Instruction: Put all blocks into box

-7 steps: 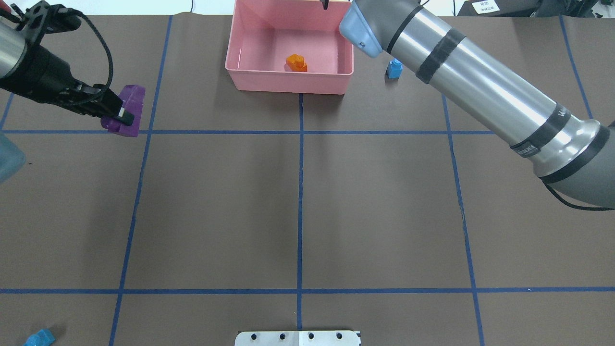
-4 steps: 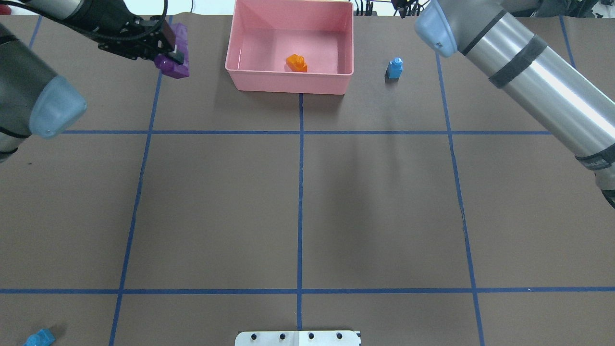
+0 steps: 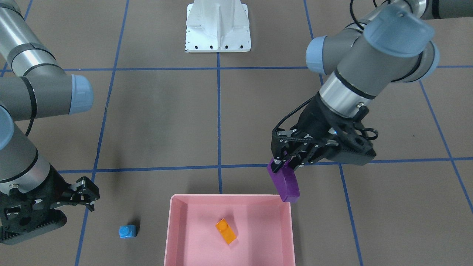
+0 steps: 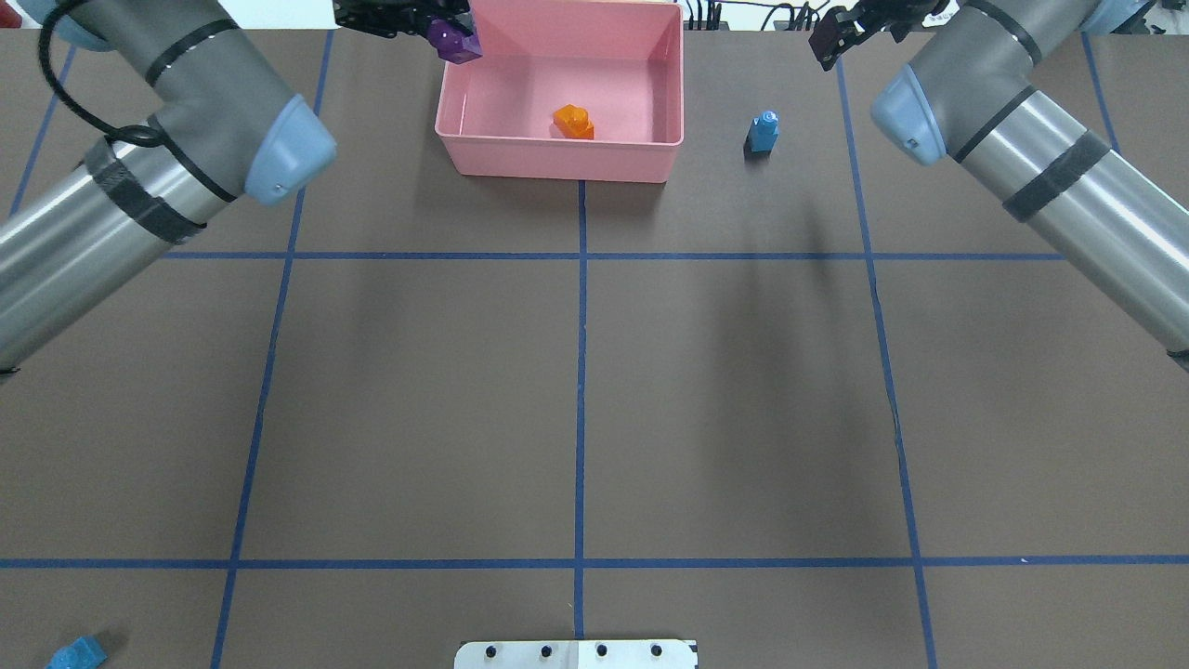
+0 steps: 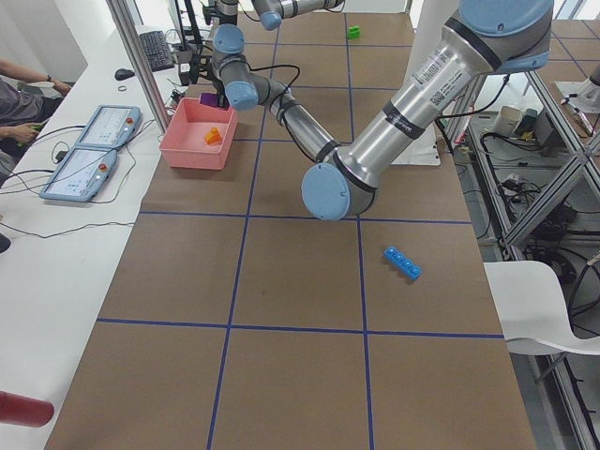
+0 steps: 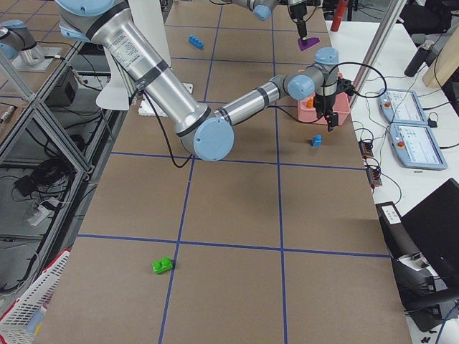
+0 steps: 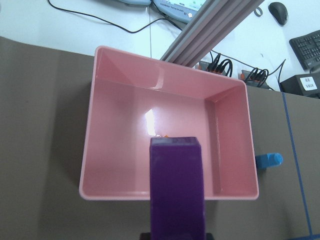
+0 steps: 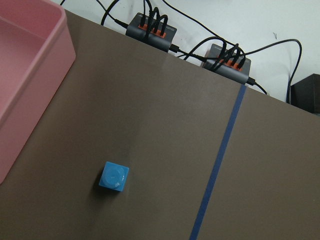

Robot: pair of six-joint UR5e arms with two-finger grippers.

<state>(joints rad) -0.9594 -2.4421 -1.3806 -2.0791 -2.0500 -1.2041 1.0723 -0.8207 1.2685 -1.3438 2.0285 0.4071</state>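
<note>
Box (image 4: 562, 160) sits at the far edge of the table (image 4: 576, 390), opposite the white robot base (image 3: 218, 27). Over the box's corner on the robot's left you see the purple block (image 3: 285, 186) hanging end-down, pinched at its top by the left gripper (image 3: 284, 164) (raised, not touching the rim). The long blue block (image 5: 402, 263) and the green block (image 6: 163, 266) lie well apart from both grippers. The orange block (image 4: 573, 122) lies inside the box. The small blue block (image 4: 763, 132) stands just beside the box, near the right gripper (image 3: 88, 193), and that gripper's jaws stand wide open.
</note>
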